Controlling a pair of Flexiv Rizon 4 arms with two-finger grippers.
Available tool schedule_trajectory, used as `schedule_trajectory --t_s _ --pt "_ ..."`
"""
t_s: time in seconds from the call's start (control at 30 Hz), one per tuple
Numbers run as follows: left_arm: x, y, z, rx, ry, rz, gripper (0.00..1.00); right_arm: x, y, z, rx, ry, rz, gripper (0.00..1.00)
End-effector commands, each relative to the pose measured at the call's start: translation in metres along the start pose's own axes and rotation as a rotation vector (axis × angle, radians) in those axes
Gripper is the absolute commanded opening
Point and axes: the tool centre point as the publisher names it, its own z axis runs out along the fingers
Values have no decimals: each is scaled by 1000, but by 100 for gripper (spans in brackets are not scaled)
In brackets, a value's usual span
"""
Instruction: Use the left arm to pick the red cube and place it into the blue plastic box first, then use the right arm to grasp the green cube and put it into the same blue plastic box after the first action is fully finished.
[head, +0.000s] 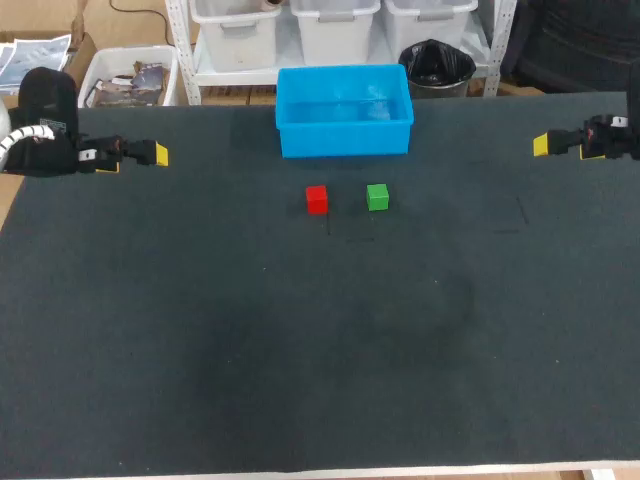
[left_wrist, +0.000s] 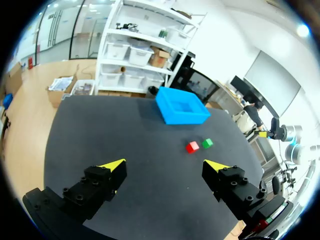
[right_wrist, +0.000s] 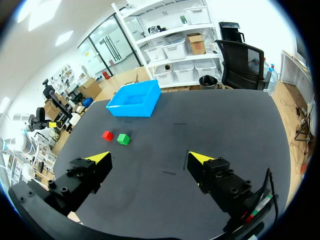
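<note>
Red cube (head: 316, 199) sits just beside the green cube (head: 377, 197), on the side nearer the left pincer (left_wrist: 166, 165), which hangs wide and empty, well apart from it.

In the head view you have the box (head: 345, 140) at upper middle, on the table (head: 300, 350) near its far edge. In front of it, not touching it, two cubes lie side by side: the left cube (head: 317, 198) and the right cube (head: 377, 196). Your left gripper (left_wrist: 165, 167) is at upper left and your right gripper (right_wrist: 150, 157) at upper right, both well apart from the cubes.
</note>
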Motion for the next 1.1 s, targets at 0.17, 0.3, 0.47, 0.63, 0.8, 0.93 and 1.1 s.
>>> schedule_trajectory --t_s 0.17,0.3,0.47,0.63,0.8,0.93,1.1 --pt "-1 -1 0 -4 3 -1 100 0 2 -1 7 1 1 100" --pt "-1 -1 0 -4 3 -1 100 0 2 -1 7 1 1 100" --pt "-1 -1 0 -4 3 -1 100 0 2 -1 7 1 1 100" --pt "-8 -9 2 -16 -12 6 100 0 2 -1 7 1 1 100" --pt "-21 -24 9 -64 18 59 100 0 2 -1 7 1 1 100" --pt "-33 -41 14 -109 60 63 100 0 2 -1 7 1 1 100" --pt "-43 -60 24 -209 114 83 100 0 2 -1 7 1 1 100"
